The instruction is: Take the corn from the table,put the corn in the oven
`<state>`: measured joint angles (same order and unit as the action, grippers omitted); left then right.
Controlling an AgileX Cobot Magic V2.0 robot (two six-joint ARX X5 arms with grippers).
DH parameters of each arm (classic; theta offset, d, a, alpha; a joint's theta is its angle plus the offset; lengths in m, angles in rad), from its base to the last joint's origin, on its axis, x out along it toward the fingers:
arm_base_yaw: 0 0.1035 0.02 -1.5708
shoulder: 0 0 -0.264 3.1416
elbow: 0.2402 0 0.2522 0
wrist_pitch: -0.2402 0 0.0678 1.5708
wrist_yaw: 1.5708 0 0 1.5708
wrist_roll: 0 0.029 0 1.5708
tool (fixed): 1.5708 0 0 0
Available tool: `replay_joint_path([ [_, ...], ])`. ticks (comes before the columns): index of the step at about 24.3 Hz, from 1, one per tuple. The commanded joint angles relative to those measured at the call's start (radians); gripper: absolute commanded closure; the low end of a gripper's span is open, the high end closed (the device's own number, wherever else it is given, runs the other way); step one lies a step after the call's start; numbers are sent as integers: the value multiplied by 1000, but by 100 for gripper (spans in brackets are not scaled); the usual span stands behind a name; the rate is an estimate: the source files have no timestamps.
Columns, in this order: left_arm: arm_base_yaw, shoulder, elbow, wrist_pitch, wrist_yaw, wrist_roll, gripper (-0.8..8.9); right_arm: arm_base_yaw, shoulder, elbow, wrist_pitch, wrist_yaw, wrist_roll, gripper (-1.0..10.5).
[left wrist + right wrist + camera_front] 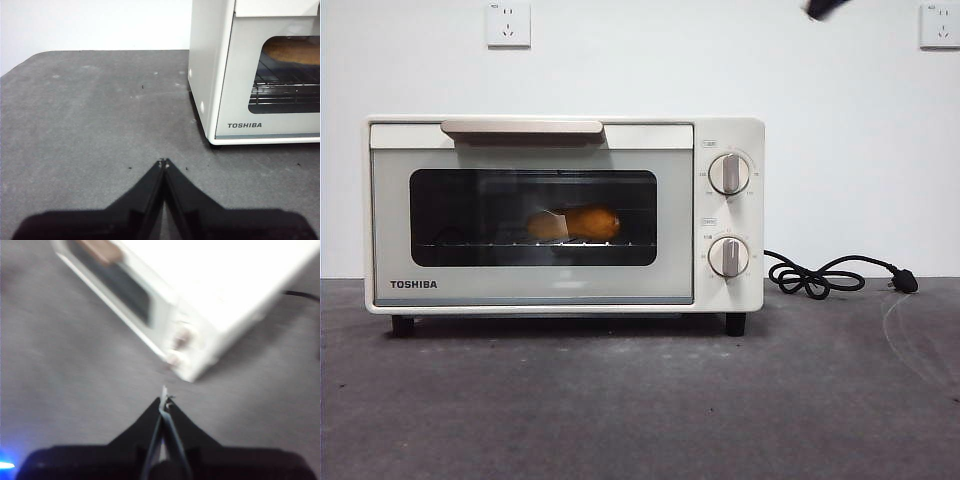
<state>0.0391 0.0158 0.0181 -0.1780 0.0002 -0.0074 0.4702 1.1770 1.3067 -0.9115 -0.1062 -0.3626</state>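
- Dark grey desk point(620, 400) before a white wall.
- Left claw point(164, 162) pinched together, empty, low beside the Toshiba oven point(560, 215).
- Corn point(575, 223) lies inside on the rack, door shut.
- Right claw point(164, 400), blurred, seemingly together, is up clear of the oven.

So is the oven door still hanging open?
No, the oven door is shut flat, and the corn shows behind its dark glass window on the rack.

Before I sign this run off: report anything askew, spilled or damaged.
Nothing stands out. The corn lies on the rack inside the oven, door shut. The power cord lies unplugged on the table. Left gripper and right gripper are shut and empty.
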Motion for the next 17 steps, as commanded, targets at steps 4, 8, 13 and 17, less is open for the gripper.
replay_joint_path([
  [4,0,0,-7,10,4,12,817,-2,5,-2,14,179,-77,947],
  [8,0,0,-7,10,4,12,817,-84,4,-8,34,157,-84,947],
  [13,0,0,-7,10,4,12,817,-280,-42,-72,129,-16,25,947],
  [17,0,0,-7,10,4,12,817,-425,-132,-218,279,-27,186,947],
])
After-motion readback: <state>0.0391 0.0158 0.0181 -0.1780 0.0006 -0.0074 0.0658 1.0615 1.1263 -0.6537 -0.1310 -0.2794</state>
